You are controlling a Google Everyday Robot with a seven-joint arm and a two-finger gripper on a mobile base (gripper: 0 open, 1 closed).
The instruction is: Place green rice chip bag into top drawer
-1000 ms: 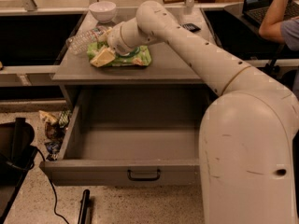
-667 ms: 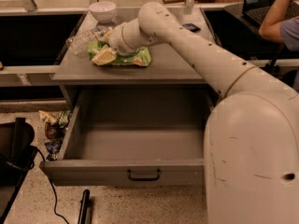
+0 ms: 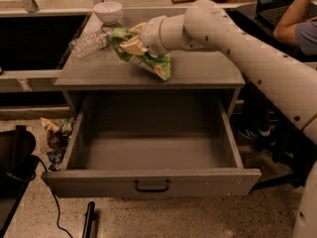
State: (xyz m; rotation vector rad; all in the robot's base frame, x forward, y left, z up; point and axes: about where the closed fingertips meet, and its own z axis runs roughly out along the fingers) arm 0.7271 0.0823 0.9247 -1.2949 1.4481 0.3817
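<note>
The green rice chip bag [image 3: 148, 61] hangs crumpled and tilted from my gripper [image 3: 130, 44], lifted off the grey cabinet top [image 3: 198, 71]; its lower corner reaches down near the top's surface at centre. The gripper is shut on the bag's upper part, at the end of my white arm that reaches in from the right. The top drawer [image 3: 148, 148] stands pulled fully open below, grey inside with nothing in it, with a dark pull handle [image 3: 151, 185] on its front panel.
A clear plastic bottle [image 3: 89, 42] lies on the cabinet top left of the bag. A white bowl [image 3: 107, 11] stands at the back left. Snack packets [image 3: 55, 135] lie on the floor left of the drawer. A person [image 3: 297, 26] sits at the back right.
The bag lay on the cabinet top under my gripper; it is now lifted and hanging from the shut gripper. The camera view has not shifted.
</note>
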